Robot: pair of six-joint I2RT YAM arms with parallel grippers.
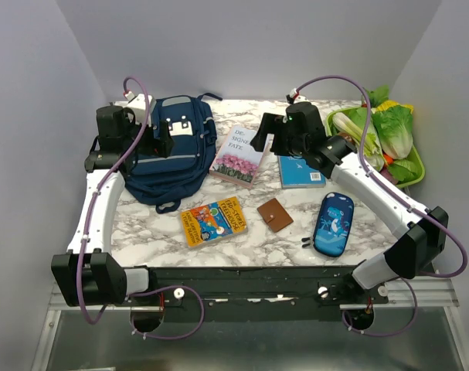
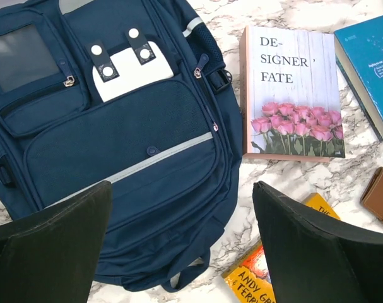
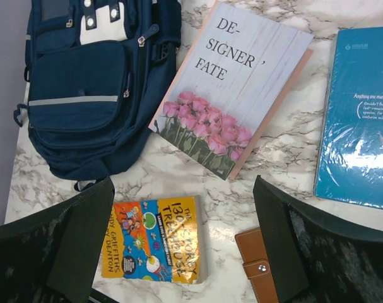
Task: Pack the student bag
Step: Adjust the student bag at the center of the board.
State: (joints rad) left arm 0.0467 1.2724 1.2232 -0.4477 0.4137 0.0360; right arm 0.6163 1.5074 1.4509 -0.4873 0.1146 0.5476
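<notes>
The navy student bag [image 1: 172, 147] lies flat and zipped at the back left of the marble table; it also shows in the left wrist view [image 2: 115, 151] and the right wrist view [image 3: 90, 95]. My left gripper [image 1: 163, 139] hovers above the bag, open and empty, its fingers [image 2: 58, 246] wide apart. My right gripper [image 1: 266, 133] hovers above the table's middle back, open and empty, its fingers [image 3: 292, 246] apart. Below it lie the "Designer Fate" book [image 3: 235, 88], the yellow Treehouse book [image 3: 156, 240] and a brown wallet [image 3: 257, 268].
A teal book [image 1: 301, 171] lies under the right arm. A blue dinosaur pencil case [image 1: 334, 224] lies at the front right with a small black clip [image 1: 305, 242] beside it. A green tray of vegetables [image 1: 385, 139] stands at the back right.
</notes>
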